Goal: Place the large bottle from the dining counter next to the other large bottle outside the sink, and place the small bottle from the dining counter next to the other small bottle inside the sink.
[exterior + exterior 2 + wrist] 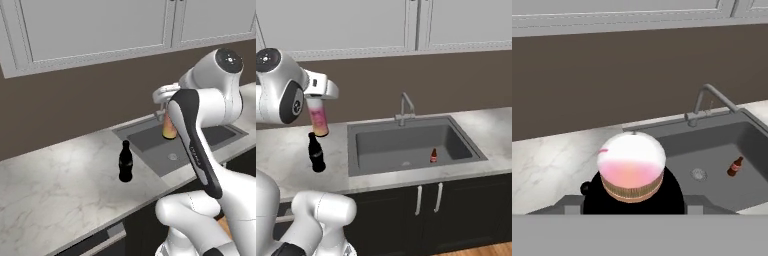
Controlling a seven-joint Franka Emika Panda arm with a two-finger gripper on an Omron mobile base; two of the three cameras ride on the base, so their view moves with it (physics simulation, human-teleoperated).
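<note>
My gripper clamps the tall round pink-to-yellow bottle by its top, hanging above the marble worktop. The glossy black bottle stands at its six o'clock, beside the grey sink.

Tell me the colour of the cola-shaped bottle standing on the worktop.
Glossy black cola-shaped bottle, clearest in the left base view.

Bottles: three total; one large pink-yellow bottle; one all-black bottle; one small bottle in sink; one sink; one faucet; two cabinet handles.
</note>
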